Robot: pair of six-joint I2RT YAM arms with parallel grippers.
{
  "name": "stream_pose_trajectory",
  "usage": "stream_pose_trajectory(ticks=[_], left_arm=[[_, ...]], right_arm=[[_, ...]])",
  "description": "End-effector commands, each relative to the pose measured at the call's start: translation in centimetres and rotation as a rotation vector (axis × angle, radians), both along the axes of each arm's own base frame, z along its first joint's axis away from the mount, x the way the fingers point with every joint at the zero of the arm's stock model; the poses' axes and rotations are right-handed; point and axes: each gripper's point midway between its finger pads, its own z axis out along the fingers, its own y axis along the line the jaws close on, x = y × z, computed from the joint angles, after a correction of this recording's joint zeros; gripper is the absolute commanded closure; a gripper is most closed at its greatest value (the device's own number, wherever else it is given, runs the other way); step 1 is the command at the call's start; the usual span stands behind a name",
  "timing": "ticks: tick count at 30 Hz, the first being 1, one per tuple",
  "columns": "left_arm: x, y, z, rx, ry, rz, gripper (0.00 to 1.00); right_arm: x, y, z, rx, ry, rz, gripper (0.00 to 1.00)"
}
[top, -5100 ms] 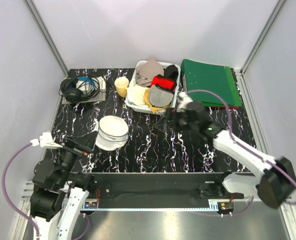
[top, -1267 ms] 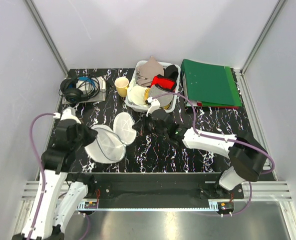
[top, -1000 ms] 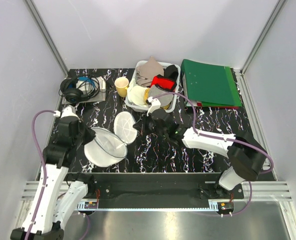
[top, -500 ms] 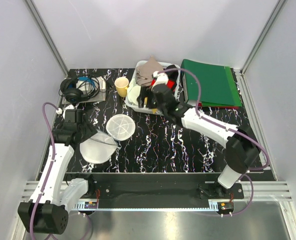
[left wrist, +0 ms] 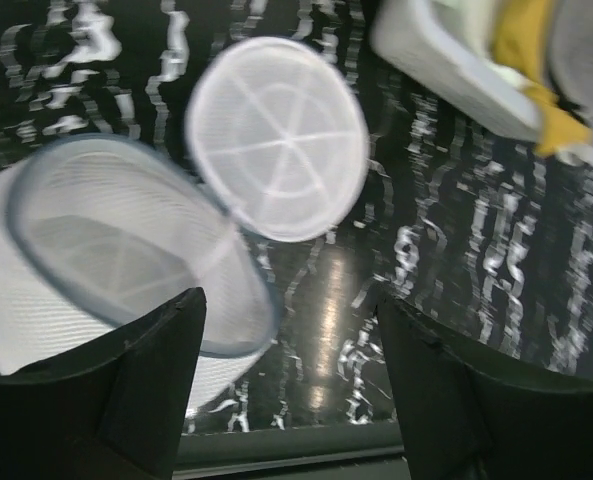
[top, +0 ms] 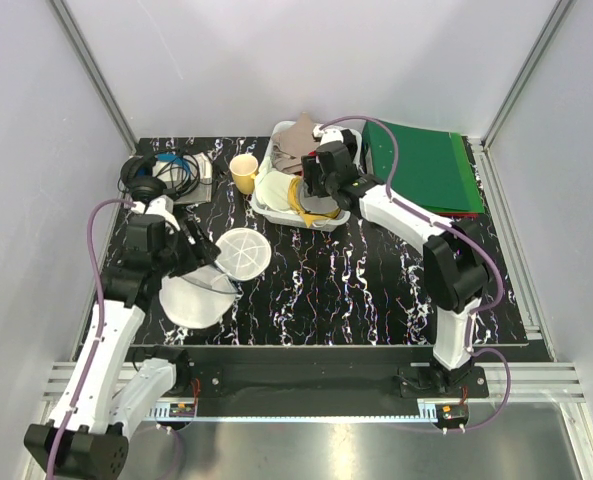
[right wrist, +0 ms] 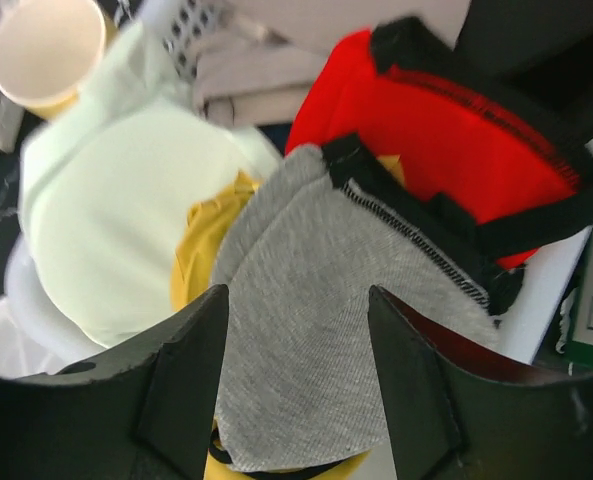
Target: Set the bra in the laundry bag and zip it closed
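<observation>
The laundry bag [top: 198, 297] lies unzipped at the front left, its round lid [top: 242, 252] flipped flat on the table beside it. In the left wrist view the bag body [left wrist: 96, 270] and lid [left wrist: 276, 140] are empty. My left gripper [top: 204, 262] [left wrist: 291, 400] is open and empty, well above the bag. The off-white bra [top: 274, 190] [right wrist: 126, 220] lies in the left part of the white lattice basket [top: 276, 215]. My right gripper [top: 314, 190] [right wrist: 296, 390] is open and empty, over a grey garment [right wrist: 336, 300] just right of the bra.
The basket also holds a red and black garment [right wrist: 446, 130], a yellow one [right wrist: 201, 250] and a beige one [top: 298, 135]. A yellow cup [top: 243, 172] stands left of the basket, headphones [top: 151, 178] at the far left, a green folder [top: 421, 165] at the right.
The bag was unzipped and its lid flipped open. My right gripper left the middle of the table and now hangs over the basket. My left gripper shifted slightly to the right.
</observation>
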Motion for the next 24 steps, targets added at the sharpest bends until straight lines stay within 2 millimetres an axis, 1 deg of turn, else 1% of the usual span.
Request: stream_pose_trajectory(ticks=[1,3,6,7,9,10,12,13,15,17,18,19,20,21,22,24], left_arm=[[-0.5,-4.1,3.7,-0.154,-0.162,-0.197,0.27],[-0.8,-5.1,4.2,-0.19,-0.178,-0.25,0.27],[-1.4,-6.4,4.0,-0.247,-0.158,-0.295,0.31],[-1.8,-7.0,3.6,-0.268,-0.142,-0.309,0.32],[-2.0,-7.7,3.5,-0.281,-0.149,-0.332,0.32],[-2.4,-8.2,3.2,-0.288,-0.135,-0.352,0.32],[-2.7,-8.7,2.9,-0.289,-0.124,-0.371,0.32],[-3.0,-9.2,2.9,-0.29,-0.121,-0.393,0.32],[-3.1,-9.5,2.6,-0.29,-0.108,-0.403,0.32],[-3.4,-10.0,2.5,-0.29,-0.101,-0.422,0.32],[-3.4,-10.0,2.4,-0.288,-0.1,-0.424,0.32],[-3.6,-10.2,2.3,-0.287,-0.097,-0.434,0.32],[-3.6,-10.2,2.4,-0.285,-0.1,-0.433,0.32],[-3.7,-10.3,2.3,-0.286,-0.098,-0.434,0.32],[-3.8,-10.4,2.3,-0.287,-0.096,-0.437,0.32],[-3.7,-10.4,2.2,-0.283,-0.095,-0.433,0.32]], right_arm=[[-0.7,1.7,-0.6,0.008,0.039,0.103,0.36],[-0.7,1.6,-1.4,0.003,0.056,0.094,0.37],[-1.1,1.6,-2.2,0.006,0.077,0.098,0.39],[-1.2,1.5,-2.1,0.004,0.076,0.094,0.39],[-1.2,1.0,-2.0,-0.013,0.066,0.085,0.39],[-1.1,0.7,-1.4,-0.02,0.052,0.075,0.38],[-0.8,0.0,-0.7,-0.03,0.032,0.045,0.37],[-0.5,-0.4,0.1,-0.03,0.017,0.026,0.34],[0.6,-2.1,0.7,-0.047,0.001,-0.036,0.28],[1.6,-2.8,1.6,-0.046,-0.017,-0.059,0.26],[2.3,-3.6,1.5,-0.057,-0.019,-0.069,0.25],[2.9,-4.0,2.0,-0.059,-0.032,-0.079,0.22],[3.4,-4.5,2.1,-0.067,-0.036,-0.087,0.21],[4.1,-5.5,2.2,-0.081,-0.042,-0.101,0.2],[4.7,-5.6,2.3,-0.083,-0.046,-0.106,0.2],[5.4,-6.0,2.4,-0.083,-0.042,-0.096,0.2]])
